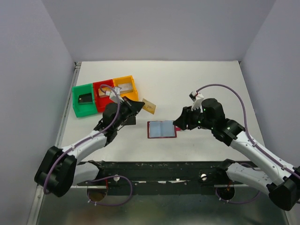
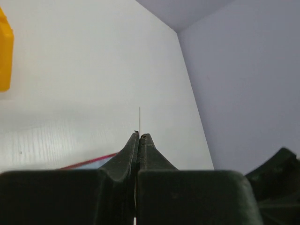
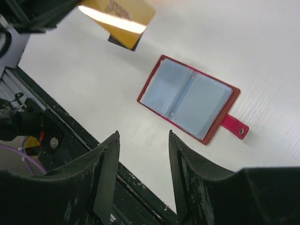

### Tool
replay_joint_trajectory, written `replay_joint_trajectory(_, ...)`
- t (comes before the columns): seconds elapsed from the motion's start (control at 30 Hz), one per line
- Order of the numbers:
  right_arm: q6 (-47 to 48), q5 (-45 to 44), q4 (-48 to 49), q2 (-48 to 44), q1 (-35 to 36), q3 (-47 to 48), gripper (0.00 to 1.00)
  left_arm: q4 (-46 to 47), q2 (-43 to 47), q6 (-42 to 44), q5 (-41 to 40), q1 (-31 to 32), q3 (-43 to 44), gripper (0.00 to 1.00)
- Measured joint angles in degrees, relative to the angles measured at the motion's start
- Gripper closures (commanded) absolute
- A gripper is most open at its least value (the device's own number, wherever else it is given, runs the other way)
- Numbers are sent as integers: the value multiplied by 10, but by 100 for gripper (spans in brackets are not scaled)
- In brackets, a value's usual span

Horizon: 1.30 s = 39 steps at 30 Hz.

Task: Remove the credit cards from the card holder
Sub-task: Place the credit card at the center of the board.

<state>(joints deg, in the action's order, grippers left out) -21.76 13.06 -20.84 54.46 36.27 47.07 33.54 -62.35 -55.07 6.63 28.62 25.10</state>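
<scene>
The big white table [image 1: 201, 79] holds everything. At its far left sit three small boxes in a row: a green plastic tray [image 1: 76, 101], a red plastic tray [image 1: 97, 86] and a yellow plastic tray [image 1: 132, 84]. A thin black card [image 1: 85, 98] lies in the green one.

Near the middle of the table, the dark red folding card holder [image 1: 162, 129] lies open and flat, with its pale blue pockets facing up. I see no card in those pockets, but I can't be sure. My right gripper [image 1: 178, 124] hangs just beside the holder's right edge, with its jaws partly open and nothing in them.

My left gripper [image 1: 139, 104] is squeezed tight on a thin gold-orange plastic card [image 1: 149, 106]. The card is up off the table, between the holder and the yellow tray. In the left wrist view it is only a thin line.

I think my job now is to put this card down away from the holder. To do it well, I should grip hard so the slippery card can't twist. I should move slowly, go low over a tray, and only then let go. I would hold the right gripper near the little snap tab [image 3: 236, 126], ready to pin the holder if it slides.
</scene>
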Motion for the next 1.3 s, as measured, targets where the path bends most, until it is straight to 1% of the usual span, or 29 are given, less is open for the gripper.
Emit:
replay_joint_trajectory(0.03, -7, -3, 2, 0, 0, -11, 47, -3, -19, -6, -11, 0, 12, 100)
replay_joint_trajectory(0.1, -18, -3, 2, 2, 0, -31, 47, -6, -84, -22, -47, 0, 56, 100)
replay_joint_trajectory(0.27, -35, -3, 13, -3, 0, -59, 48, -9, -189, -40, -112, 7, 136, 100)
replay_joint_trajectory(0.4, -39, -12, 20, -24, 0, -70, 48, -14, -262, -44, -153, 20, 199, 100)
replay_joint_trajectory(0.47, -39, -19, 21, -35, 0, -73, 48, -17, -304, -45, -168, 26, 231, 100)
replay_joint_trajectory(0.5, -39, -24, 22, -41, 0, -74, 48, -19, -318, -46, -176, 28, 249, 100)
replay_joint_trajectory(0.53, -39, -31, 23, -48, 0, -77, 48, -19, -318, -46, -176, 28, 249, 100)
replay_joint_trajectory(0.57, -39, -35, 23, -55, 0, -79, 48, -25, -356, -46, -181, 34, 263, 100)
replay_joint_trajectory(0.73, -37, -60, 23, -74, 0, -87, 49, -38, -443, -45, -198, 47, 328, 100)
replay_joint_trajectory(1.0, -37, -69, 23, -65, 0, -88, 49, -34, -510, -47, -211, 47, 379, 100)
replay_joint_trajectory(1.3, -37, -70, 23, -53, 0, -88, 49, -31, -546, -67, -212, 33, 402, 100)
